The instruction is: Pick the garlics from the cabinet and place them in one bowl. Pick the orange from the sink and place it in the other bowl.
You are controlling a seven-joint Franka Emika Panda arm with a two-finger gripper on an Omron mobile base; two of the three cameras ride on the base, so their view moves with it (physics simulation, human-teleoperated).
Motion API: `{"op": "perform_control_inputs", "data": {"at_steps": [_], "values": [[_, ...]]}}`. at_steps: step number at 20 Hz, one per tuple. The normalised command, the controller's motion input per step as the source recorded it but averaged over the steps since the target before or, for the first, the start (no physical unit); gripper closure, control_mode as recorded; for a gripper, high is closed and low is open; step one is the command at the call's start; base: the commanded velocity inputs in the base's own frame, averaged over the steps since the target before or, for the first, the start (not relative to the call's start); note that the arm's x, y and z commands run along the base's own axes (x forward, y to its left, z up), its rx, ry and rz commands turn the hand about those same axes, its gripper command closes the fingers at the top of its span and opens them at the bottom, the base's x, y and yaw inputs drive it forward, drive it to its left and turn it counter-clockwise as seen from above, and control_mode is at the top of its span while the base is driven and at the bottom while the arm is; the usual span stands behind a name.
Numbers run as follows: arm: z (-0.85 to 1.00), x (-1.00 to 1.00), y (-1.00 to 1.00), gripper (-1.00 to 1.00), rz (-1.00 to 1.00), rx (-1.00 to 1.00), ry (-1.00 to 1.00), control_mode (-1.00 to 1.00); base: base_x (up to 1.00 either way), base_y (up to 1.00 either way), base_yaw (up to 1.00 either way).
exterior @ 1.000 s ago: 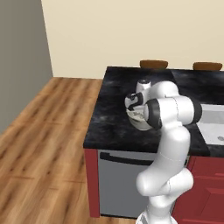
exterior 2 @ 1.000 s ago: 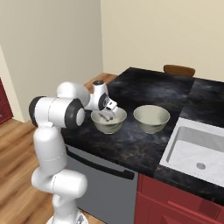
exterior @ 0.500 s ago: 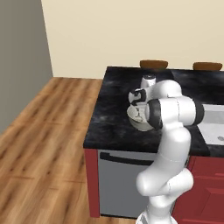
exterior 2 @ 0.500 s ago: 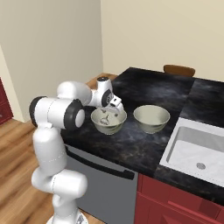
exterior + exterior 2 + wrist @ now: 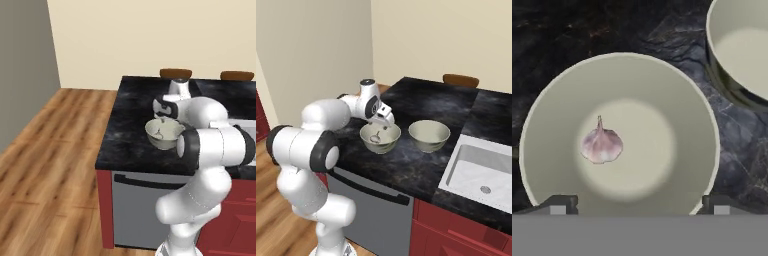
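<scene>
Gripper (image 5: 637,202) hangs over the near bowl (image 5: 677,105), jaws spread wide, nothing between them. In the hand view the two finger tips (image 5: 559,204) sit at opposite sides of the bowl's lower rim, well apart.

One garlic (image 5: 602,144) lies inside that bowl, on the flat bottom, a bit off centre, pointed tip up in the hand view. Pale bulb with a purple tint. It touches no finger. From the right base view the garlic (image 5: 375,138) reads as a small pale shape low in the bowl (image 5: 392,135), just under the gripper (image 5: 384,120).

Second bowl (image 5: 429,135) stands just beside the first on the black counter (image 5: 406,165), not touching as far as I can tell; a strip of counter shows between the rims in the hand view, where the second bowl (image 5: 737,50) is cut off at the top right corner. Its visible part holds nothing.

Sink (image 5: 476,172) is set in the counter beyond the second bowl, pale grey basin with a round drain. The visible part of the basin shows no fruit.

In the left base view the arm wraps over from the right, and the gripper (image 5: 167,112) sits above the first bowl (image 5: 156,135) near the counter's (image 5: 130,135) front edge. Below the counter a grey appliance front with a dark handle (image 5: 145,182), red units (image 5: 456,225) beside it. Wood floor (image 5: 45,165) to the left.
</scene>
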Motion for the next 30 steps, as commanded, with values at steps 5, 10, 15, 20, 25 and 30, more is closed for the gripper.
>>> {"op": "perform_control_inputs", "data": {"at_steps": [5, 10, 15, 20, 25, 30], "values": [[0.18, -1.00, 0.38, -1.00, 0.05, 0.00, -0.08, -1.00, 0.00, 0.00, 0.00], [0.05, -1.00, 0.35, -1.00, 0.05, 0.00, -0.06, -1.00, 0.00, 0.00, 0.00], [-0.06, -0.89, 0.08, -1.00, 0.07, 0.00, 0.00, -1.00, 0.00, 0.00, 0.00], [-0.46, -0.40, 0.00, -1.00, 0.09, 0.00, 0.00, -1.00, 0.00, 0.00, 0.00], [-0.54, -0.01, 0.00, -1.00, 0.03, 0.00, 0.04, -1.00, 0.00, 0.00, 0.00], [-0.13, -0.02, 0.01, -1.00, 0.00, 0.00, 0.01, 1.00, -0.26, 0.02, 0.01]]}}
